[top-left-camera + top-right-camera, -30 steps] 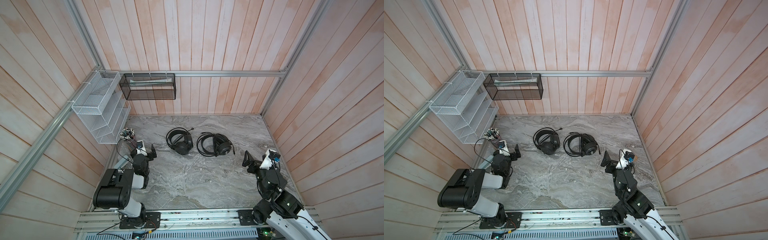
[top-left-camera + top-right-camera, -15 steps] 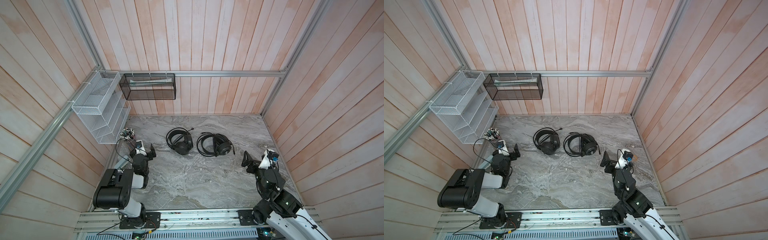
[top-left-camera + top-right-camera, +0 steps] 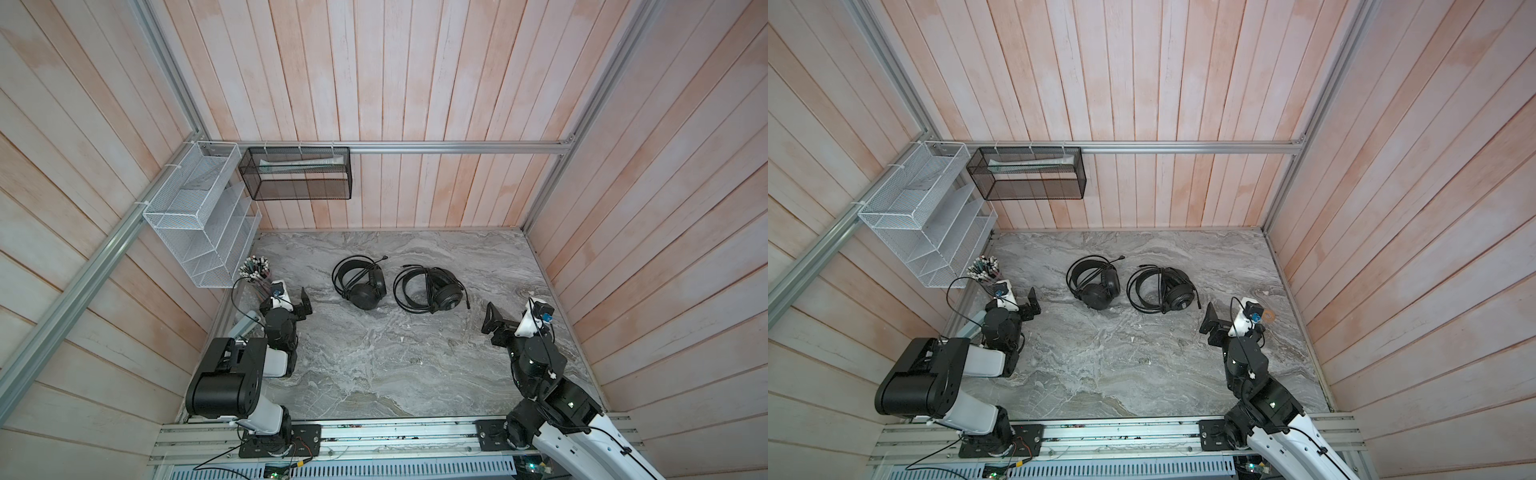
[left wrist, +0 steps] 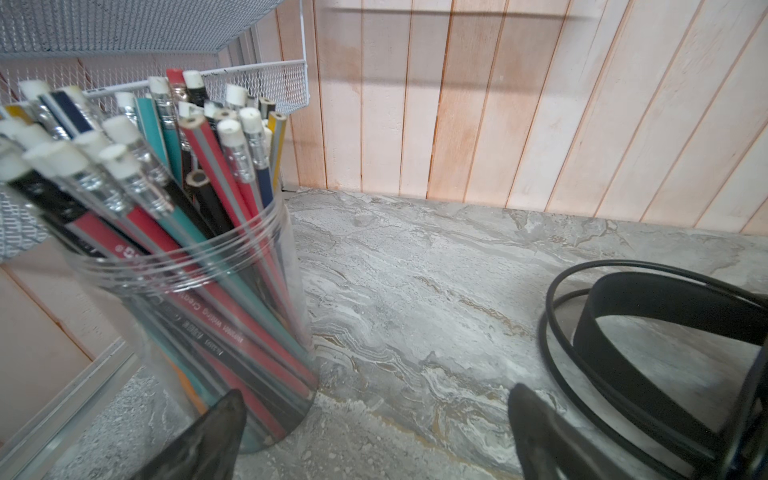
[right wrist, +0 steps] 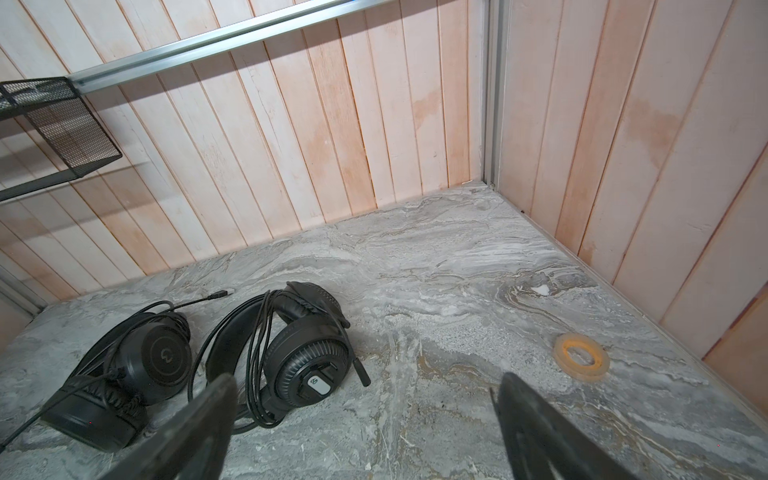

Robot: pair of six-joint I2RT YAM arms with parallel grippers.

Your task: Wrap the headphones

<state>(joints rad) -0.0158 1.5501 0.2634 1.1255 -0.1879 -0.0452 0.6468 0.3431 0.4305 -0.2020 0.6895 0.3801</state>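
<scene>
The left gripper (image 4: 374,415) stands wide open and holds nothing, its dark fingertips (image 4: 224,419) low over the marble-patterned tabletop (image 3: 395,353). The right gripper (image 5: 365,388) is just as wide and just as empty, set near the right side of the table and aimed across at the headphones. Both arms sit folded back toward their bases, which I judge to be a parked pose that leaves the work area free. The two headsets lie side by side in the middle of the far half of the table, apart from both grippers. The smooth-cupped headset is on the left and the grille-backed headset (image 3: 432,289) with the boom mic on the right. Each has its thin black cable looped around its headband and cups, so the wrapping looks done or nearly so, though a plug end (image 5: 219,294) lies loose on the table just behind them. A clear jar of pencils (image 4: 216,291) stands just beside the left gripper, close enough to be knocked on any swing outward. A tape roll (image 5: 582,356) lies flat near the right wall. A white mesh organiser (image 3: 195,224) and a black mesh basket (image 3: 299,174) hang on the walls, clear of any reach toward the headsets.
</scene>
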